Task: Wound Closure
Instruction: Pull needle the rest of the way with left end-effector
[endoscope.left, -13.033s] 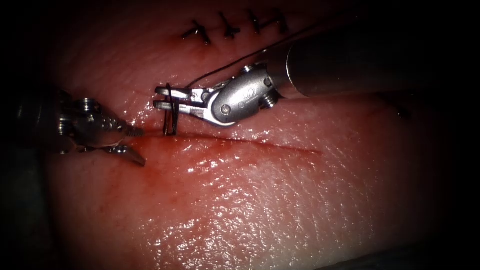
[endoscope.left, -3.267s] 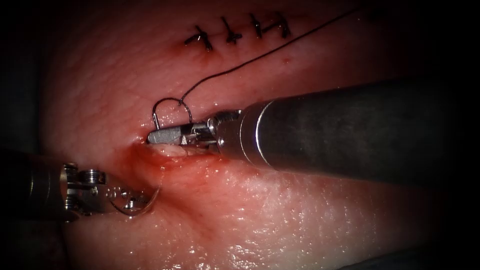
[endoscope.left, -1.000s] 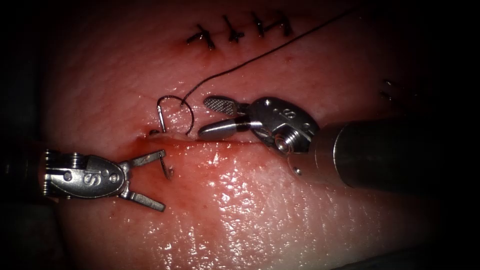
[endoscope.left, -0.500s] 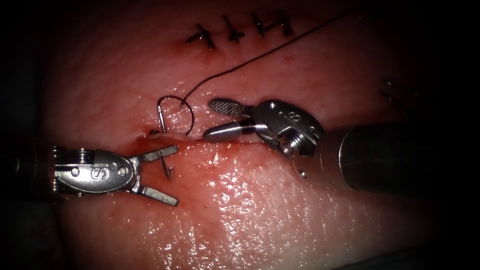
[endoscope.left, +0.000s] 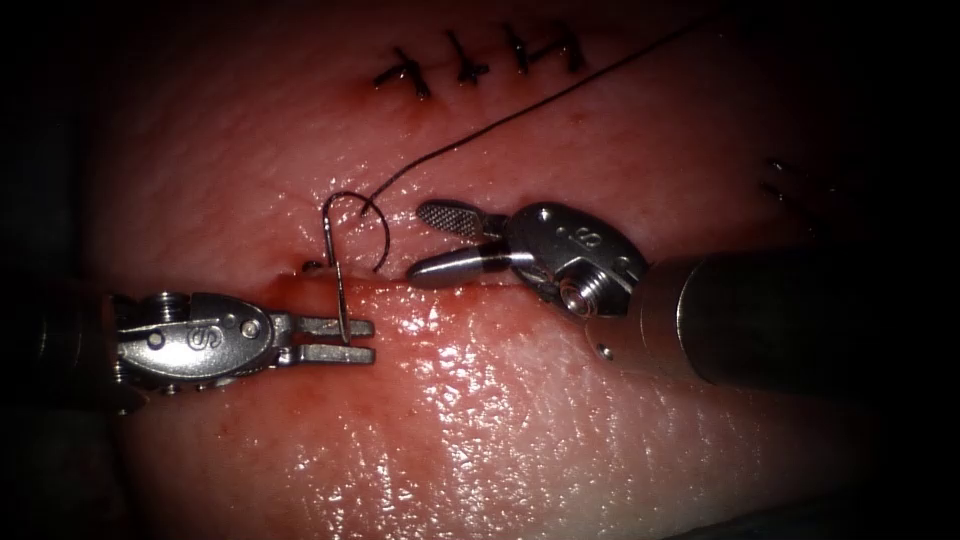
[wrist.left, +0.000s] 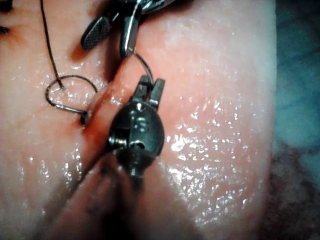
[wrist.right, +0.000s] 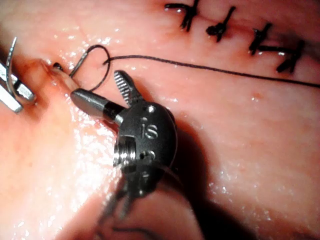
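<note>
The left hand (endoscope.left: 345, 340) is closed on the needle (endoscope.left: 340, 262) near its tip, just below the cut (endoscope.left: 480, 283), with wet, glistening tissue (endoscope.left: 520, 420) and red fluid (endoscope.left: 285, 290) around it. The needle runs up from this hand across the cut, in the tissue, and arcs over beyond it. The right hand (endoscope.left: 432, 243) is spread wide and holds nothing, just right of that arc. Thread (endoscope.left: 520, 115) runs up and away above the right hand, past old stitches (endoscope.left: 470, 62).

Left arm's silver needle driver (endoscope.left: 345, 340): jaws closed on thin curved steel needle (endoscope.left: 341, 268) near its tip, below the cut (endoscope.left: 480, 285). Needle arcs up through glistening pink tissue (endoscope.left: 520, 420). Right arm's silver driver (endoscope.left: 432, 240): jaws parted, empty. Dark thread (endoscope.left: 520, 118) trails upward right.
</note>
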